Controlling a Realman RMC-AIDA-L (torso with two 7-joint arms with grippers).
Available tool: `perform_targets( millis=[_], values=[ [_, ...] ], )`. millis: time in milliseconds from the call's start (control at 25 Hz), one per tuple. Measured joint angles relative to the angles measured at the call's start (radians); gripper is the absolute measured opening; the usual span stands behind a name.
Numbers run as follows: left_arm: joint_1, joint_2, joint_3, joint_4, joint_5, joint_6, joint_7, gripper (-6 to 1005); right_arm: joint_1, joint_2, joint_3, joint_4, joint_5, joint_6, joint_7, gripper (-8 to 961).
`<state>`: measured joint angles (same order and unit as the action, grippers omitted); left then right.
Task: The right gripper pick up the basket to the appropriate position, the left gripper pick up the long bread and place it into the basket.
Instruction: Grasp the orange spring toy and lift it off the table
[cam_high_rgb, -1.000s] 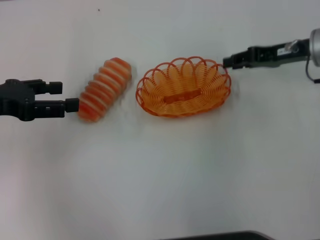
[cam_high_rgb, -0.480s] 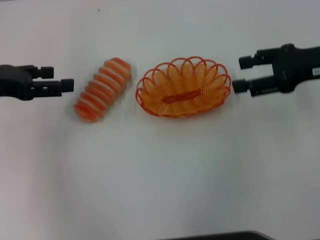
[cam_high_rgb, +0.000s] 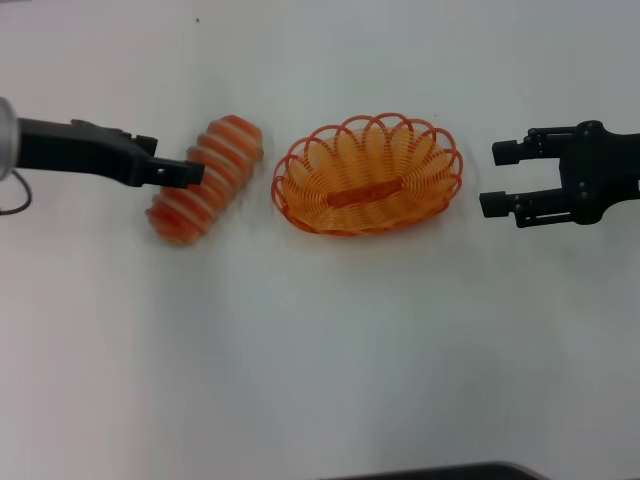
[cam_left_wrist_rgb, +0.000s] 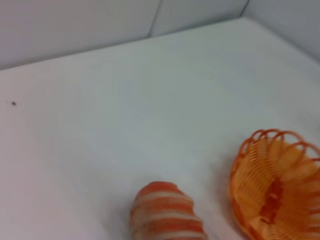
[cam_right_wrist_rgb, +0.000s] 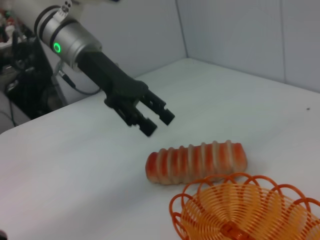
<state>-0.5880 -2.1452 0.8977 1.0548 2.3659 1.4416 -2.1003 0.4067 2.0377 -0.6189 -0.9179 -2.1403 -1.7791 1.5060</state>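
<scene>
Head view shows the left tool (cam_high_rgb: 190, 170) edge-on over the long bread (cam_high_rgb: 205, 180); the right wrist view shows it open above the loaf. Bread lies diagonally on the table (cam_high_rgb: 320, 350), just left of the basket (cam_high_rgb: 368, 175). The right tool (cam_high_rgb: 498, 178) is wide open beside the basket.

Bread and basket side by side on the desk.
The long bread (cam_high_rgb: 205, 180), ribbed orange-red and cream, lies slanted, its ends toward 1 and 7 o'clock. The empty oval orange wire basket (cam_high_rgb: 368, 174) sits upright just beside it at 3 o'clock, not touching.
</scene>
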Motion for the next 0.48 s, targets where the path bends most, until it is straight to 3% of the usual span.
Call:
perform_targets(
  millis=[120, 480],
  values=[
    [-0.023, -0.017, 0.064, -0.012, 0.042, -0.074, -0.038, 841, 0.000, 0.000, 0.004, 0.007, 0.000, 0.008, -0.002, 803],
    [-0.043, -0.018, 0.212, -0.079, 0.050, -0.232, -0.072, 832, 0.005, 0.008, 0.015, 0.030, 0.003, 0.022, -0.006, 803]
  ],
)
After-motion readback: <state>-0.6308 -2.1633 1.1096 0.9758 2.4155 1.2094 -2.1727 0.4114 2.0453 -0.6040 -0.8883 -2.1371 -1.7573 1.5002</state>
